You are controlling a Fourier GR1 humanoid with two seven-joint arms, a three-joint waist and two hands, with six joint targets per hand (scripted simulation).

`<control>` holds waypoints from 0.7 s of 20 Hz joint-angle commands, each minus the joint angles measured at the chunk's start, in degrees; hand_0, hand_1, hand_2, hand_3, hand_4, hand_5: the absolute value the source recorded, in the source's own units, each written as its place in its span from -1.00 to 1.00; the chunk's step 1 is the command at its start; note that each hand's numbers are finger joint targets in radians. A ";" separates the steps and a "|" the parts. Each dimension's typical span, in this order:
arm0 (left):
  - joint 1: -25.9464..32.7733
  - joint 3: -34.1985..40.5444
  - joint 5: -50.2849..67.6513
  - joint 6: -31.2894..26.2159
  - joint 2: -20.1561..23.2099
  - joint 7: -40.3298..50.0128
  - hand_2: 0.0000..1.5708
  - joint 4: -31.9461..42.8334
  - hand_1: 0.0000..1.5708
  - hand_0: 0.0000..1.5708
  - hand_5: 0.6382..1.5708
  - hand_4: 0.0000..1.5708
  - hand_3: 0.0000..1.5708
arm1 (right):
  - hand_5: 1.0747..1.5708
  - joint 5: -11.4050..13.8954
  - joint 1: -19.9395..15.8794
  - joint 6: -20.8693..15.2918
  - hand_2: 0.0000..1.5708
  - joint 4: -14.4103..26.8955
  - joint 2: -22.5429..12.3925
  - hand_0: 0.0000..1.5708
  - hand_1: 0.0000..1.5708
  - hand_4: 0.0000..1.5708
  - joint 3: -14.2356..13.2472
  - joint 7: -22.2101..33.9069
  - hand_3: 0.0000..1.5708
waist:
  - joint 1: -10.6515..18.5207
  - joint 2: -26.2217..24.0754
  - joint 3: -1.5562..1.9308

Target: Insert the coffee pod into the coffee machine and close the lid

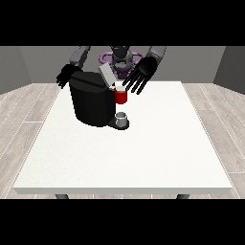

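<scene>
**Spread hand to the right of the raised lid of the coffee machine**

A black coffee machine (91, 103) stands on the far left part of the white table (143, 153), close to the robot (122, 57). Its body is a dark rounded block. From its right side a red holder (121, 96) sticks out, and a small white patch shows at the top of that holder; whether this is the coffee pod cannot be told, and no pod shows plainly anywhere else on the table. The grey lid (107, 75) is up, tilted back and to the left above the red part, so the machine is not closed. Below the red holder a small grey cup (122, 117) sits on the machine's dark base plate.

The hand at the view's right (141, 74) hangs just above and to the right of the red holder, near the raised lid. Its fingers (136, 86) are straight and spread apart, pointing down and towards the camera, and they hold nothing. Whether a fingertip touches the lid or the holder cannot be told.

The hand at the view's left (67, 75) is behind the top left corner of the machine, partly hidden by it. Its fingers are too small and dark to judge.
</scene>
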 commanded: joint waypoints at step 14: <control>14.33 14.94 19.10 -0.15 -13.46 -1.93 -1.00 -1.28 -1.00 -1.00 1.00 -0.67 -1.00 | 1.00 -2.93 9.91 1.90 -1.00 -0.60 -0.72 -1.00 -1.00 -0.43 -2.16 -0.25 -1.00 | 8.32 -16.35 -0.11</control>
